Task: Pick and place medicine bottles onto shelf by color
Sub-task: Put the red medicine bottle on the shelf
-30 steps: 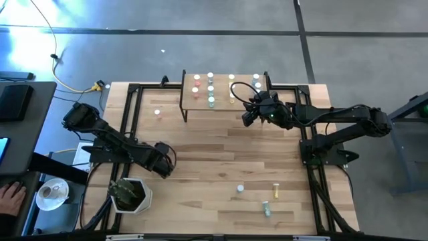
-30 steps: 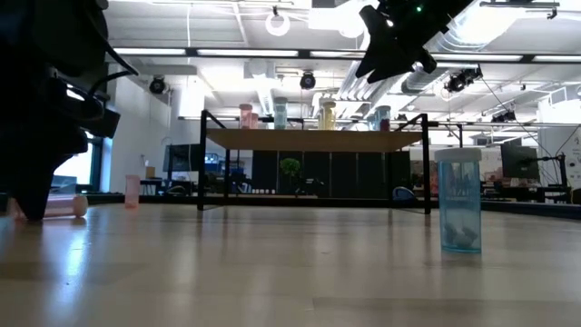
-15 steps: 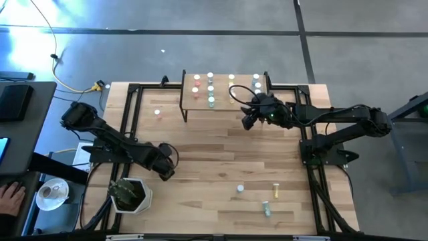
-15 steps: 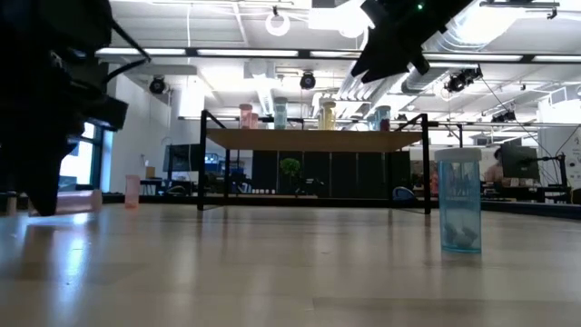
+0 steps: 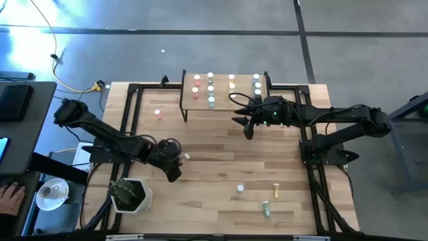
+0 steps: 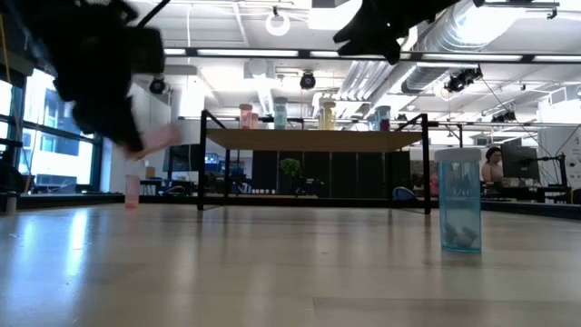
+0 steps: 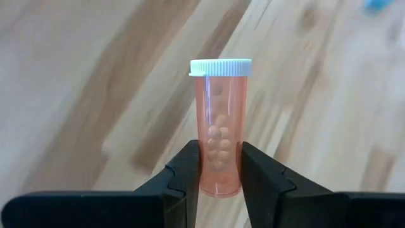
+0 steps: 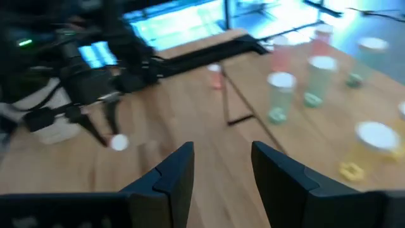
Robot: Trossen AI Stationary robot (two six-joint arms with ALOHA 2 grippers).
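Left gripper (image 7: 218, 168): jaws closed on a translucent pink medicine bottle with a white cap (image 7: 219, 124), gripping its lower body and holding it above the left part of the light-wood plank bench (image 5: 221, 161).

Right gripper (image 8: 221, 168): jaws standing apart and holding nothing, hovering just beside the right near corner of the small raised light-wood shelf on black legs (image 5: 222, 100).

Shelf: carrying upright bottles in pink, green, yellow and blue-grey.

Bench, right near area: carrying three loose bottles, among them an upright blue-grey bottle (image 6: 457, 200).
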